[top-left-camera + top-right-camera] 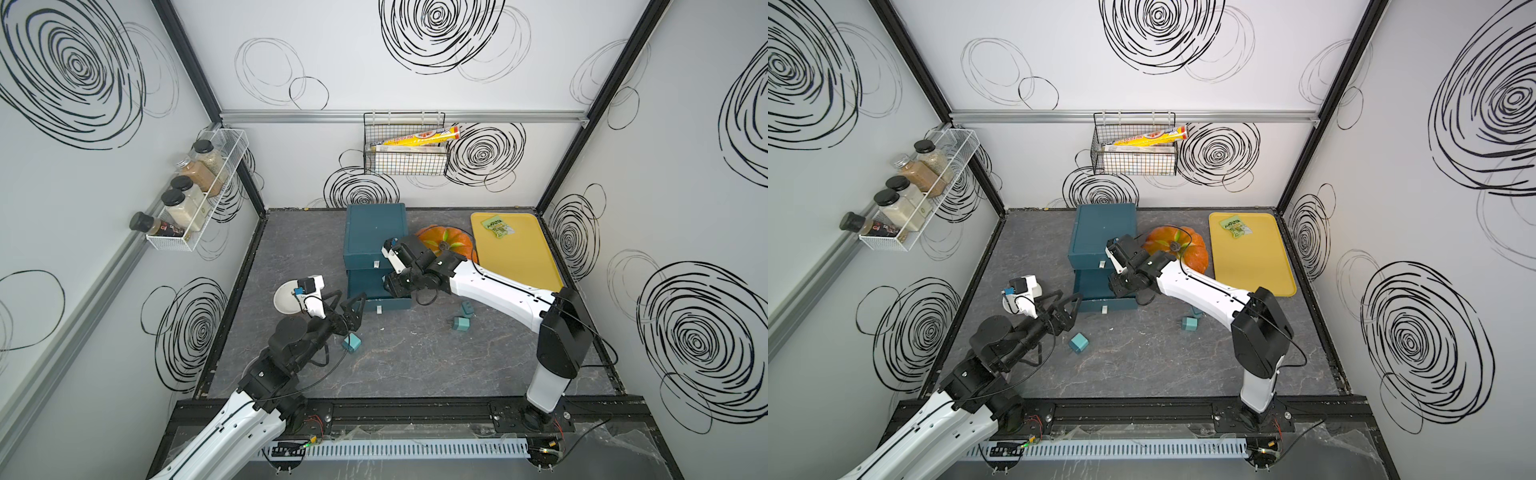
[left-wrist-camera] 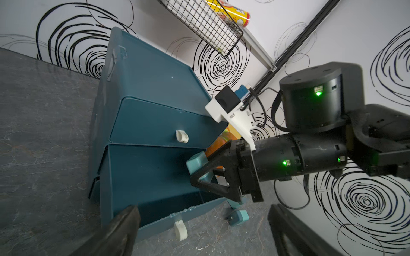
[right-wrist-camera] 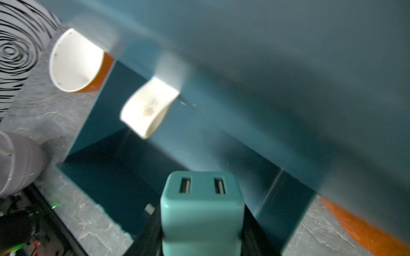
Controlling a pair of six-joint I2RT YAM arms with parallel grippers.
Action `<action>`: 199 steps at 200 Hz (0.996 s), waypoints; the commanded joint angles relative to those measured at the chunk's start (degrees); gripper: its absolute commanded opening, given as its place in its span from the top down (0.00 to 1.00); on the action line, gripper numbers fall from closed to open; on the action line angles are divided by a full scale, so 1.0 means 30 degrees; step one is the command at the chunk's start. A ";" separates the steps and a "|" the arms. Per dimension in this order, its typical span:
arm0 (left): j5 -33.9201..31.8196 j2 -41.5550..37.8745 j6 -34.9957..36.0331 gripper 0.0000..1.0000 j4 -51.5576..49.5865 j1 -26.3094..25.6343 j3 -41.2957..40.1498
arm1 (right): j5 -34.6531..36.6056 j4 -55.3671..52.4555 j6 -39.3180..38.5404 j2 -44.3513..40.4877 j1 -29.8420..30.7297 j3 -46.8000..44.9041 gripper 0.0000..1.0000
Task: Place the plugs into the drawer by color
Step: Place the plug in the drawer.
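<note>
Well left of the dark teal chest (image 1: pixel 374 232) sits a white bowl (image 1: pixel 284 299). Nearer the chest's front corner the left gripper (image 1: pixel 352 297) hangs with its jaws spread wide and nothing between them. A loose teal plug (image 1: pixel 351 343) lies on the table just below and in front of it.

A lower drawer (image 1: pixel 395 304) of the chest is pulled out. Over its dark floor, which is bare as far as can be seen, the right gripper (image 2: pixel 200 169) pinches a held teal plug (image 3: pixel 202 210), ports facing out.

Right of the chest two more teal plugs (image 1: pixel 463 318) lie close together on the table.

The step in hand looks like the drop: ease down inside the drawer's walls, then part the jaws. Three teal plugs would remain outside. No pink ones show — where they are I cannot tell.
</note>
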 commanded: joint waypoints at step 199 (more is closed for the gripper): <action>-0.0281 0.5117 0.0315 0.01 0.1026 0.2794 0.0695 | 0.4036 -0.3524 -0.9202 0.1742 0.1996 0.3796 0.84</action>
